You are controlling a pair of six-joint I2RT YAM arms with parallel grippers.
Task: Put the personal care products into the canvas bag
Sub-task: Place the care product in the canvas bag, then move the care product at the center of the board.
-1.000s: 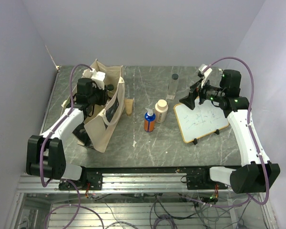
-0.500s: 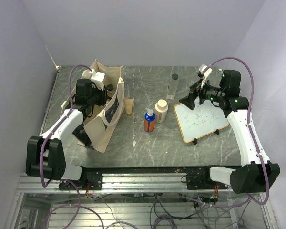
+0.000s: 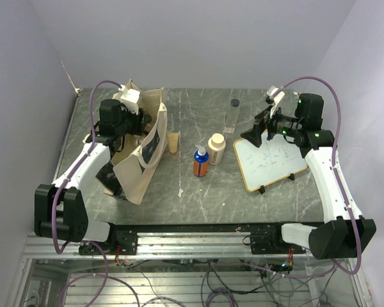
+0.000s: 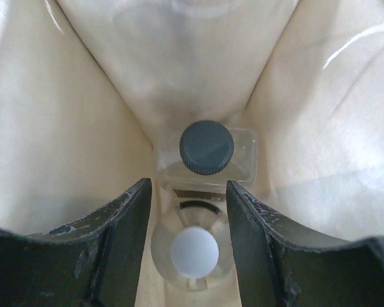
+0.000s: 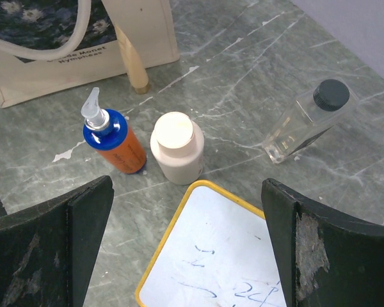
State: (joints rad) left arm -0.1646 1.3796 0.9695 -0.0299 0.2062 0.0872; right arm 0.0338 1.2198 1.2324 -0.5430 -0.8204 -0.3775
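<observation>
Here, on the grey table [image 3: 198,192], the canvas bag [image 3: 144,153] stands at the left with the left gripper [image 4: 187,211] in its mouth, jaws spread and gripping nothing. The right gripper [image 5: 189,236] hangs wide open and empty over the whiteboard [image 3: 269,163]. Inside the bag sit a clear dark-capped bottle [image 4: 207,148] and a silver white-capped bottle [image 4: 194,251], while the cream bottle [image 5: 176,148], the blue-and-orange bottle [image 5: 112,144] and a second clear bottle [image 5: 310,118] remain on the table, between bag and whiteboard.
</observation>
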